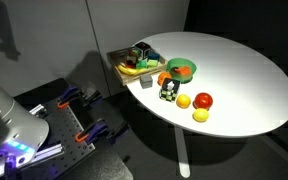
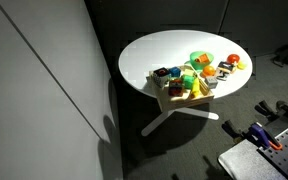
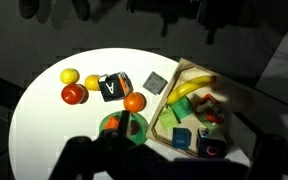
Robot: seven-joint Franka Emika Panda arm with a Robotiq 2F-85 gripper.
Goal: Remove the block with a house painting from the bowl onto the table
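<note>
One pale block with red-orange house picture (image 3: 212, 115) lies in tan tray (image 3: 166, 110), at 4 o'clock on white table (image 3: 44, 110) in wrist view. Banana (image 3: 189, 88) crowds it at 10 o'clock. Probably light, stiff, smooth; pinch opposite flat faces. My jaws: wide open, empty.

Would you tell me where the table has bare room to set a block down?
The wide white stretch of the table beyond the red fruit and green bowl is bare. It is crowded around the tan tray and dark cube.
</note>
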